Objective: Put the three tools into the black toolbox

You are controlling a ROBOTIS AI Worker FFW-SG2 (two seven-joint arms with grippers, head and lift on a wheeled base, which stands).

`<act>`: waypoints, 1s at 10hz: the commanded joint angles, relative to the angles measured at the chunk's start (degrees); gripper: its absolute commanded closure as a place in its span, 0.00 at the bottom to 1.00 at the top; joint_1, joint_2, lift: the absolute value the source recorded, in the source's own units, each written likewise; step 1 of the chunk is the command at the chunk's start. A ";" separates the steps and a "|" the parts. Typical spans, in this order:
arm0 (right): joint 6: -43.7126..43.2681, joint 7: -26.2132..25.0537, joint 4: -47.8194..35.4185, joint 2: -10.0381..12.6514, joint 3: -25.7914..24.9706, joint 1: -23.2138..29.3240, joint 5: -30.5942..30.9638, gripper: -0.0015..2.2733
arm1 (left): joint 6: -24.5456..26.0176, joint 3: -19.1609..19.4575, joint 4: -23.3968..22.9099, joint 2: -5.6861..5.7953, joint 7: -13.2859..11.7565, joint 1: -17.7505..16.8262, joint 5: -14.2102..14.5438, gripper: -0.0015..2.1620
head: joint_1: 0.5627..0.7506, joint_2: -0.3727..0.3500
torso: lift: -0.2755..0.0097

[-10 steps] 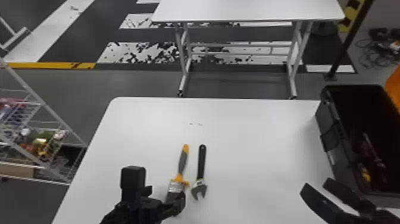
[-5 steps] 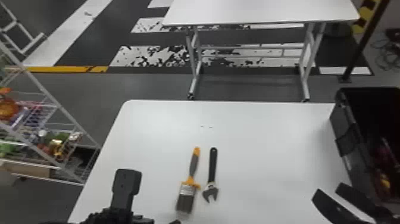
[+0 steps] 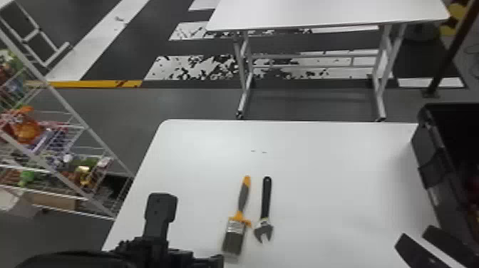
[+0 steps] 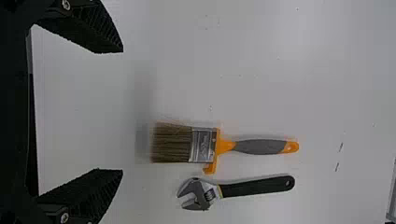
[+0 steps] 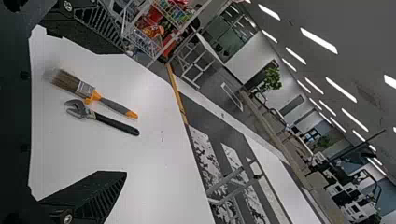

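Fingers wide on left gripper (image 4: 123, 111) and right gripper (image 5: 125, 112); paintbrush (image 4: 261, 147) and wrench (image 4: 254, 187) lie close together on the counter (image 3: 331, 185), black toolbox (image 3: 435, 178) at right, so I could snag both by closing off-centre.

Ahead of my left fingers (image 3: 160, 210) the brush (image 3: 236, 228) lies flat, brown bristles toward me, metal band, orange-and-grey handle pointing away. Just beside it, apart, on the side toward my right fingers (image 3: 417, 249), the wrench (image 3: 266, 199) lies flat, handle black, silver mouth agape toward me. Beyond my right fingers stands the black toolbox (image 3: 447, 192), open, something reddish dimly inside.
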 commanded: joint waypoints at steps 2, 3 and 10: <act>-0.53 0.38 -0.09 0.15 0.21 0.28 -0.15 0.03 | 0.07 -0.13 4.52 -0.09 -0.10 -5.61 -0.38 0.04 | 0.70 0.84 | 0.79; -0.88 0.38 -0.17 0.15 0.48 0.46 -0.15 0.03 | 0.07 -0.48 5.75 -0.53 -0.10 -7.37 -0.38 0.04 | 0.70 0.84 | 0.79; -1.93 -0.23 -0.17 0.06 0.83 -0.25 2.22 0.03 | 0.07 -4.26 18.41 -3.60 -0.01 -14.57 -3.63 0.04 | 0.70 0.71 | 0.79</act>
